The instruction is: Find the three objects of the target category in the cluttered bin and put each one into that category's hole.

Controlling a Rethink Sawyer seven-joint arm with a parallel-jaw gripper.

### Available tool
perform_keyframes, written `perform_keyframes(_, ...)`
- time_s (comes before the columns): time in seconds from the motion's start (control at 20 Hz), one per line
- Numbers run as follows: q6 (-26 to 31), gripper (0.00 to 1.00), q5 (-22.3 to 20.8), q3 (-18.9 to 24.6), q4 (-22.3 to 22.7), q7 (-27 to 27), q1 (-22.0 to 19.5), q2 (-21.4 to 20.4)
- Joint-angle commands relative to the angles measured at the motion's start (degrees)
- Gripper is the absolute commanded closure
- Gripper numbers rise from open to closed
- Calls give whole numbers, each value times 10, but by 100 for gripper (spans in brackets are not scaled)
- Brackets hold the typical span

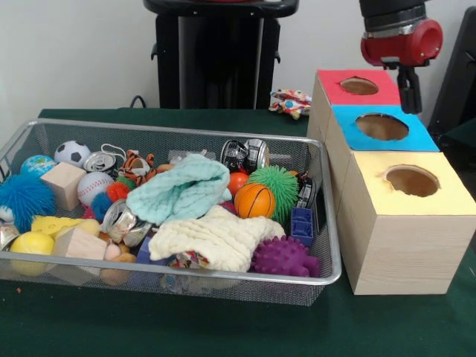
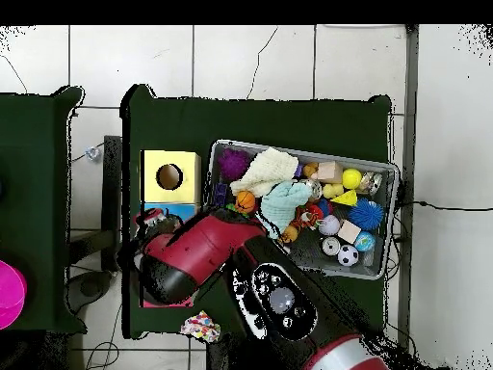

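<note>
The wire mesh bin (image 1: pixel 171 132) stands on the green table, full of toys and cloths; it also shows in the overhead view (image 2: pixel 289 151). No clear plastic bottle shows in either view. Metal cans (image 1: pixel 121 220) lie among the toys. The blue-topped box with its round hole (image 1: pixel 381 126) stands right of the bin, between the red and yellow boxes. My gripper (image 1: pixel 409 91) hangs at the blue box's far right corner, just above its top, with nothing visible in it. In the overhead view my arm (image 2: pixel 207 255) covers the gripper and most of the blue top (image 2: pixel 178 210).
The red-topped box (image 1: pixel 359 85) stands behind the blue one and the yellow-topped box (image 1: pixel 411 181) in front; the yellow one also shows in the overhead view (image 2: pixel 170 176). A teal cloth (image 1: pixel 178 190) and a cream cloth (image 1: pixel 216 238) cover the bin's middle. A colourful toy (image 1: pixel 290 103) lies behind the bin.
</note>
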Motion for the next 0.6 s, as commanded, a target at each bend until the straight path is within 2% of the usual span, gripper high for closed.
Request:
perform_keyframes(0.05,37,100,-41,36,-4,-224,-76,-31)
perform_keyframes(0.2,24,100,-109,-9,-23,-221,-60,-16)
perform_keyframes(0.4,38,100,-204,-78,-66,-202,-25,4)
perform_keyframes(0.6,43,100,-305,-141,-105,-143,23,31)
